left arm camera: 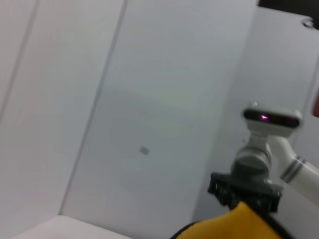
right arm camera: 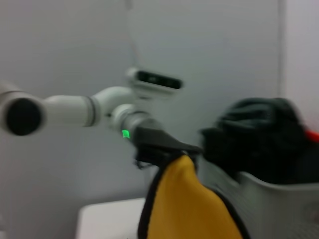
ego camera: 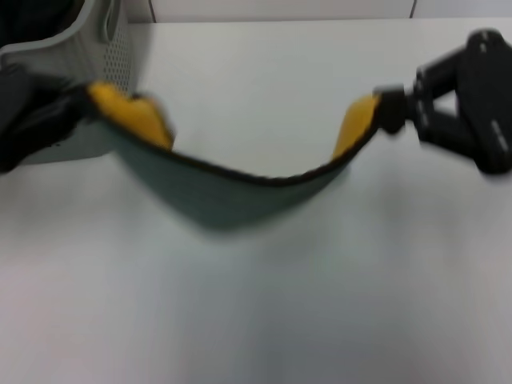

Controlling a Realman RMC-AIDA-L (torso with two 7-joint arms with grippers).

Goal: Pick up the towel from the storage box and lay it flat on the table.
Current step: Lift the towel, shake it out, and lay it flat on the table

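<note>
Aloft, between two arms:
Right pincer: the right pincer point(ego camera: 386, 108) is clamped on one corner of the towel point(ego camera: 232, 188), out over the tabletop point(ego camera: 320, 304) on the robot's right side, so that the cloth has an anchor at that end.
Left pincer: the left pincer point(ego camera: 80, 102) grips the opposite corner, just in front of the storage box point(ego camera: 120, 44), which keeps the two held corners well apart.
Towel: it hangs between them in a sagging curve, green face toward the head camera, black edging along the upper rim, yellow reverse folded over at both gripped corners; the low middle appears close to the tabletop, though contact cannot be told.
Why held so: a grip at each end spreads the cloth along one edge, so it looks ready to be lowered flat rather than dropped in a heap.
Storage box: it stands at the far left in the head view, with dark cloth point(right arm camera: 259, 134) piled inside it in the right wrist view.
Stage, by judgement: the towel is out of the box; laying it flat is not yet done.
</note>
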